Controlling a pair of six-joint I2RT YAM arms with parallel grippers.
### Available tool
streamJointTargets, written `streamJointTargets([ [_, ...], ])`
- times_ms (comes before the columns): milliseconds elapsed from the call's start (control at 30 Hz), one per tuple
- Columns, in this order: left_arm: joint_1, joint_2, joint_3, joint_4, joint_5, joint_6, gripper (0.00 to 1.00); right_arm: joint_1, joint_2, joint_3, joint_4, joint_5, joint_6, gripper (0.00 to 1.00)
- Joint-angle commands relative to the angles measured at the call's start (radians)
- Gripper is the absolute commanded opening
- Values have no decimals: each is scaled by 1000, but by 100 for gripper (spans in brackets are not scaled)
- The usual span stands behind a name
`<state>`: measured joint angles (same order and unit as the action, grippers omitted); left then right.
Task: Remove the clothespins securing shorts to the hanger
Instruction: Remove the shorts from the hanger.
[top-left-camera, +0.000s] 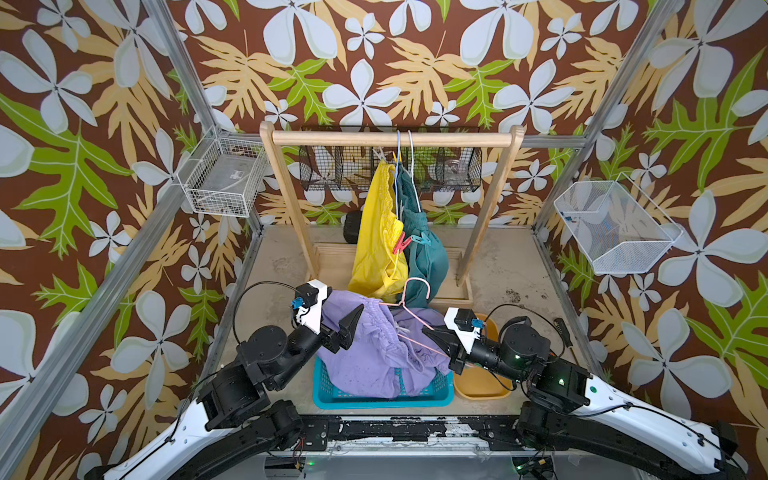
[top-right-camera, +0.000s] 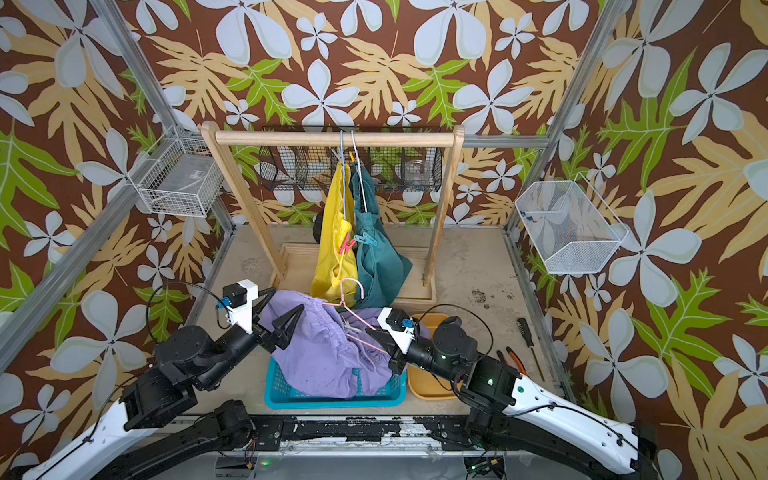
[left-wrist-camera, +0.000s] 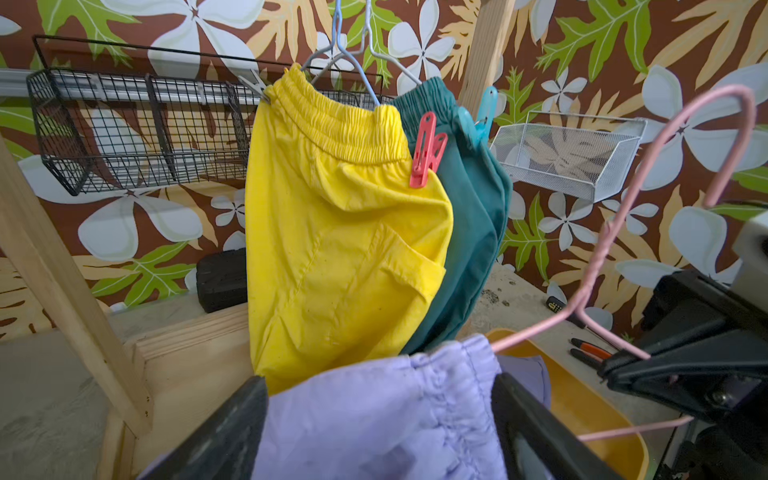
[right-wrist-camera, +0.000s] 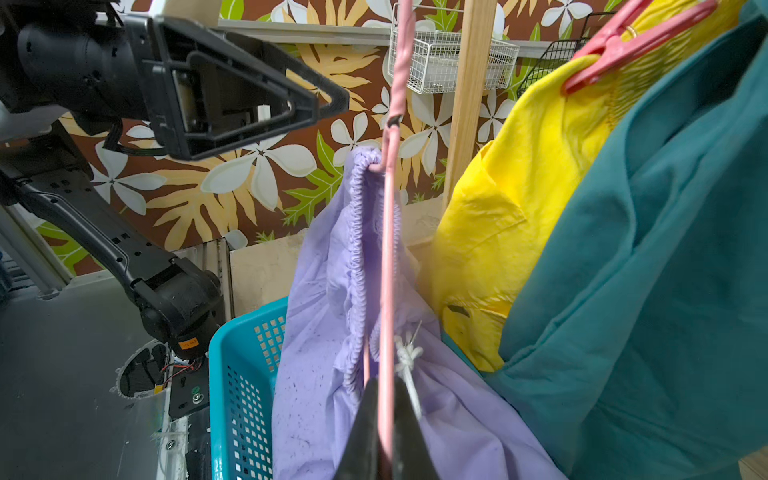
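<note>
Jaws of the left gripper (top-right-camera: 289, 299) stand wide apart with nothing between them, above and beside the lilac shorts (top-left-camera: 365, 353). The right gripper (right-wrist-camera: 385, 399) is clamped tight on the wire of a pink hanger (right-wrist-camera: 388, 249), holding it low at the front of the table, clear of the wooden rack (top-left-camera: 390, 138). The lilac shorts sag into a turquoise basket (top-left-camera: 374, 401), with one corner of the gathered waist hooked over the hanger's end. No clothespin can be made out on them, though folds may hide one. This pair looks nearly finished: the step in hand seems to be slipping the last of the waist off the hanger so that the cloth drops into the basket. Behind, the yellow shorts (left-wrist-camera: 340, 232) and teal shorts (left-wrist-camera: 473, 199) hang side by side on the rack, a red-pink clothespin (left-wrist-camera: 426, 151) on the yellow waist and a light blue clothespin (left-wrist-camera: 484, 112) on the teal one. The next move likely calls for reaching up to one of these and squeezing its tail ends, not the tip.
</note>
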<state>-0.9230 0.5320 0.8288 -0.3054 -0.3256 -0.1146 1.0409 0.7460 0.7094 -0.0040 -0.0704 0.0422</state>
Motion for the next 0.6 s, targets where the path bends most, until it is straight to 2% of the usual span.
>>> streamJointTargets([
  [0,2,2,-20,-44,39,-52,84,1,23,21,45,19,19,0],
  [233,1,39,-53,31,72,-140,84,1,70,36,76,-21,38,0],
  [567,2,149,-26,68,103,-238,82,1,76,29,108,-38,44,0],
])
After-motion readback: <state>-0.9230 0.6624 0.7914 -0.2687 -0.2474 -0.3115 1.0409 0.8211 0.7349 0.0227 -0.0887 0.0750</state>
